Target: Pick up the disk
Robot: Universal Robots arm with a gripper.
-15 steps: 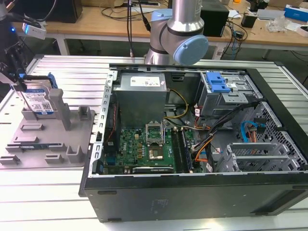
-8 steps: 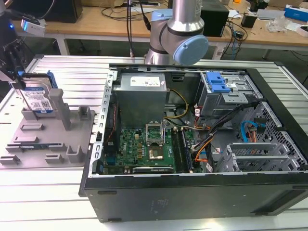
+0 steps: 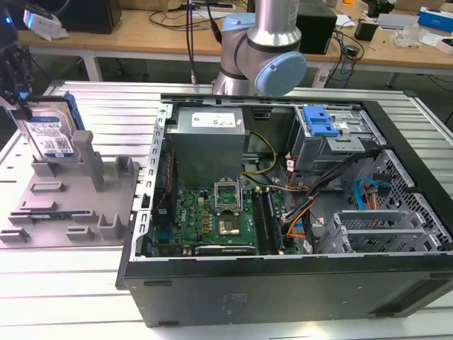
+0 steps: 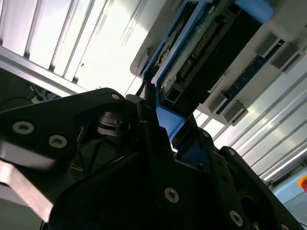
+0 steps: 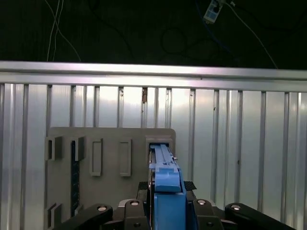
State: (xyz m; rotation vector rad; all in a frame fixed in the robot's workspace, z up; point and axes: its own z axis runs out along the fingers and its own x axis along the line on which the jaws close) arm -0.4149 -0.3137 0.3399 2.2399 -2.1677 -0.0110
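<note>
At the exterior view's left, the gripper [image 3: 21, 99] is clenched on the disk [image 3: 48, 134], which stands upright on edge at the far corner of the grey holder [image 3: 71, 205]. To the right, an open computer case [image 3: 283, 212] lies on the slatted metal table [image 3: 106, 99]. In the first wrist view the fingers [image 5: 120, 211] flank the disk's blue rail [image 5: 168, 187].

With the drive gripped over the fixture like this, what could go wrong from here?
1. The gripper seems to hold the disk by its blue rails at the upper end; a thin grip there might slip.
2. The disk appears to sit upright just above or partly in a slot of the grey holder; a tilted pull could snag it.
3. The open computer case stands close beside the holder, so a sideways swing risks contact.
</note>
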